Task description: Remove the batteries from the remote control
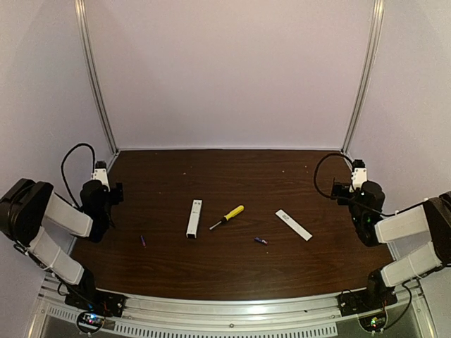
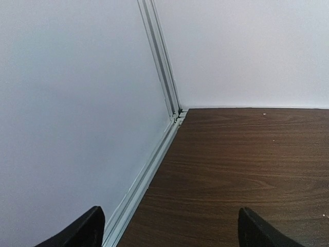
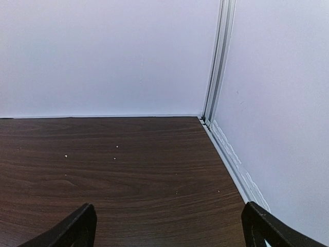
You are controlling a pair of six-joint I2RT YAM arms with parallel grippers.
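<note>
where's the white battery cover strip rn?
Top view: the cover strip lies flat on the table, right of centre, just beyond and to the right of a loose battery, with the screwdriver further left.

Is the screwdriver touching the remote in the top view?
No, the screwdriver lies to the right of the remote control with a clear gap between them.

I have my left arm (image 1: 63, 215) and right arm (image 1: 402, 225) folded at opposite sides, elbows bent, wrists raised. The left gripper (image 2: 172, 234) and right gripper (image 3: 172, 231) both point rearward, jaws spread wide (nothing between either pair of fingers (image 2: 82, 234)).
</note>
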